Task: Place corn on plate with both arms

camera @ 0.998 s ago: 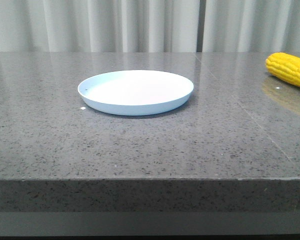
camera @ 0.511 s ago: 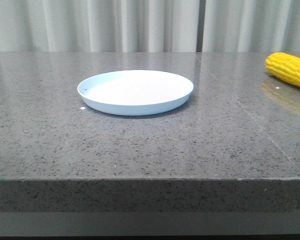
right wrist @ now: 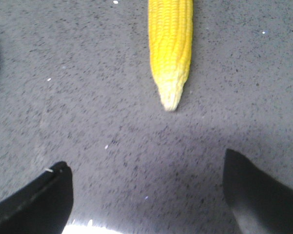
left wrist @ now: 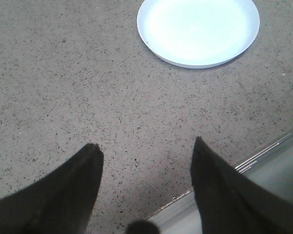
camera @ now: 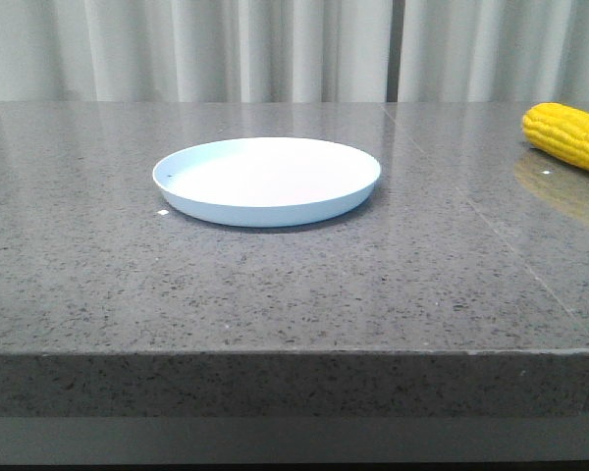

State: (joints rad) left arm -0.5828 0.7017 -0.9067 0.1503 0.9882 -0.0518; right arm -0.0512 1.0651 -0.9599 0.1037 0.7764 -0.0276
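Lying loose on the speckled grey bench, the stiff, bumpy yellow corn suits a mid-ear grasp by the spread right gripper.

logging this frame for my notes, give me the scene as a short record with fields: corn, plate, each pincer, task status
corn: ear of corn lying on the grey stone table, far right in the front view, cut off by the frame edge; tapered pale tip points toward the right pincer
plate: pale blue plate, empty, near the table's middle, apart from the corn
left pincer: left pincer open, holding nothing, plate ahead of it
right pincer: right pincer open, holding nothing, short of the corn's tip
task status: corn not yet grasped, not on plate
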